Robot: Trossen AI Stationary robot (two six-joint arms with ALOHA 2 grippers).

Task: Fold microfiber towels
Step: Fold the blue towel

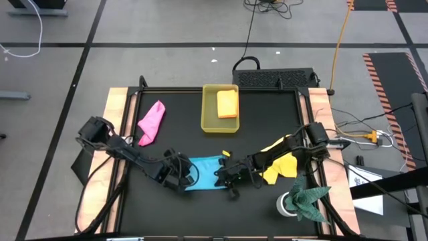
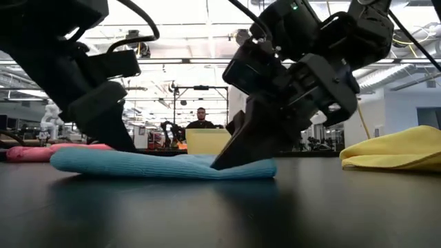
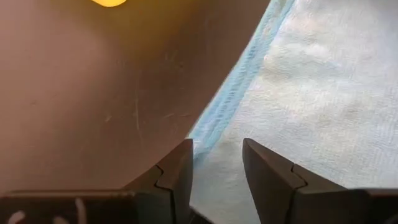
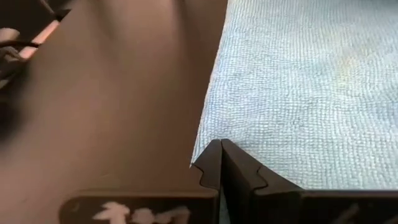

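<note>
The desk (image 1: 267, 127) has a black top with pale wooden side rails and stands on a grey floor (image 1: 167, 27) marked with dark lines. Hazard-striped tape (image 1: 382, 75) runs along the floor at the far right, beside an orange cable (image 1: 341, 33). Beyond the desk, a bright hall shows ceiling light strips (image 2: 200, 31), metal framing, and a seated person (image 2: 200, 118).
</note>
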